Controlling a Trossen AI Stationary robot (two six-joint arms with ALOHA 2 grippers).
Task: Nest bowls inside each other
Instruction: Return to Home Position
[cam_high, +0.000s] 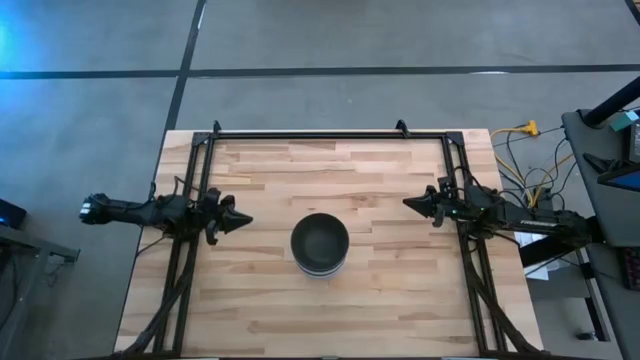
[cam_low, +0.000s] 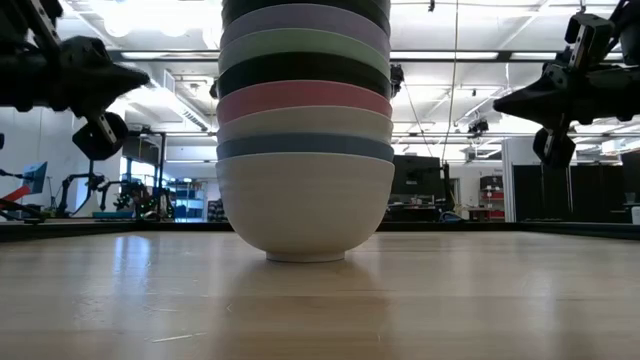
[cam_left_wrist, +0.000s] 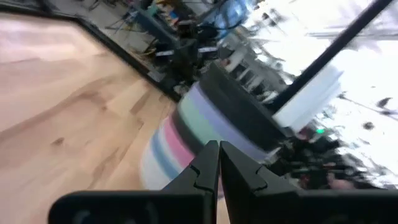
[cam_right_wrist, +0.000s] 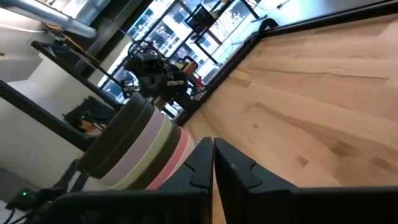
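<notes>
The bowls (cam_high: 320, 243) stand nested in one stack at the table's middle, a black bowl on top. In the low view the stack (cam_low: 305, 150) rests on a white bowl's foot, with blue, white, pink, black, green and lavender rims above it. My left gripper (cam_high: 243, 221) hangs shut above the table, left of the stack, pointing at it. My right gripper (cam_high: 408, 203) hangs shut to the stack's right, also pointing at it. Both wrist views show the stack (cam_left_wrist: 199, 134) (cam_right_wrist: 137, 152) beyond the shut fingers.
A black metal frame (cam_high: 320, 134) runs along the table's far edge and down both sides. Bare wood lies around the stack on all sides. Cables and equipment (cam_high: 535, 165) sit beyond the table's right edge.
</notes>
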